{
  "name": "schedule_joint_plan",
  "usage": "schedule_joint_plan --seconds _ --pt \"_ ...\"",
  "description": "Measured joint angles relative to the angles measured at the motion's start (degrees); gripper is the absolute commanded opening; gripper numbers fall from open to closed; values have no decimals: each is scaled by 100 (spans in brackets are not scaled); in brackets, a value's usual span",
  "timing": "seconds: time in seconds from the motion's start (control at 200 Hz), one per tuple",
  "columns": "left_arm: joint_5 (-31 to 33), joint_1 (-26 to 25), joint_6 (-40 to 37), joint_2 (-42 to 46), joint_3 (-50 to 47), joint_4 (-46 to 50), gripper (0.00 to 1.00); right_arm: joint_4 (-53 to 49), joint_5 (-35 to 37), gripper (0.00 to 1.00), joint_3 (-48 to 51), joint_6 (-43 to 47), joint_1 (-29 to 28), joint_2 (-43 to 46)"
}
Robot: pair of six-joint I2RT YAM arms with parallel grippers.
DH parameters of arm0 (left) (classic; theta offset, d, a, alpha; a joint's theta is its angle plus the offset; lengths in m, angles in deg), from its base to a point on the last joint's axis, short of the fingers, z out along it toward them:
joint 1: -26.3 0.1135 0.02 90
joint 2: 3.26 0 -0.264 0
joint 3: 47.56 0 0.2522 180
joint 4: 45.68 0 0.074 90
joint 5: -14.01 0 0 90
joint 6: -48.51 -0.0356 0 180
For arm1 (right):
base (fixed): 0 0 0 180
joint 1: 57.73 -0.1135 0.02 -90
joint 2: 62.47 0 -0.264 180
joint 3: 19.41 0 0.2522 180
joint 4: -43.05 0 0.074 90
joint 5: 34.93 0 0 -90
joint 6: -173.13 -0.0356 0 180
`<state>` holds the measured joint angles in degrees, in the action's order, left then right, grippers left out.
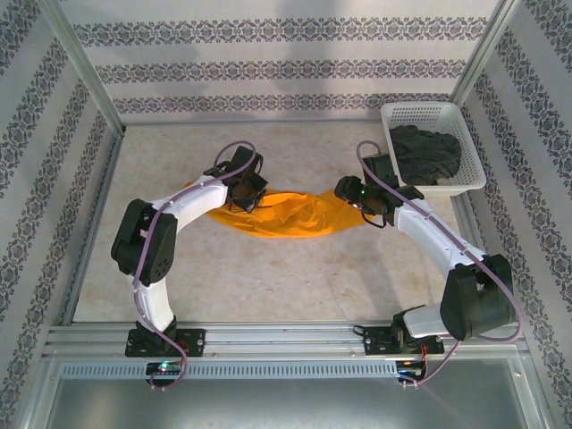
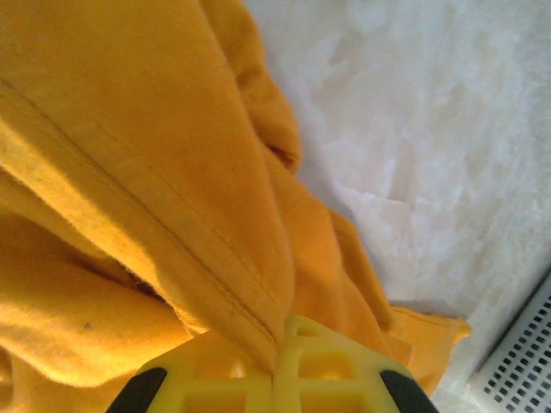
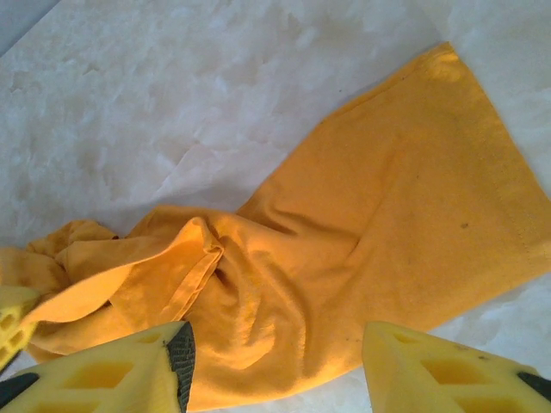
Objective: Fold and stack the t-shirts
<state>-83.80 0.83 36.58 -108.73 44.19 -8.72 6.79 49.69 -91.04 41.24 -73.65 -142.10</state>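
Note:
An orange-yellow t-shirt lies crumpled in a long band across the middle of the table. My left gripper sits left of its middle. In the left wrist view the left gripper is shut on a stitched hem fold of the orange t-shirt. My right gripper hovers over the shirt's right end. In the right wrist view the right gripper stands open above the orange cloth, with nothing between its fingers. The dark grey t-shirt lies bunched in the basket.
A white lattice basket stands at the back right, just beyond the right arm; its corner shows at the lower right of the left wrist view. Patterned walls close in the left, back and right. A metal rail runs along the near edge.

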Motion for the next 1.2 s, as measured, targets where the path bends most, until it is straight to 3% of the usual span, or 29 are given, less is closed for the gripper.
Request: schedule_joint_plan --seconds 0.315,0.789,0.954,1.199 --pt "22 275 -577 1217 946 437 0 2 0 54 -232 0 120 -46" --pt "-68 568 -1139 2225 527 1543 0 -46 201 56 -245 -544 120 -120" --pt "669 573 -1554 3460 -42 2234 0 -120 437 56 -96 -863 116 -133" --pt "2105 610 -1851 6140 -2155 2837 0 -151 662 55 -79 -1569 103 -542"
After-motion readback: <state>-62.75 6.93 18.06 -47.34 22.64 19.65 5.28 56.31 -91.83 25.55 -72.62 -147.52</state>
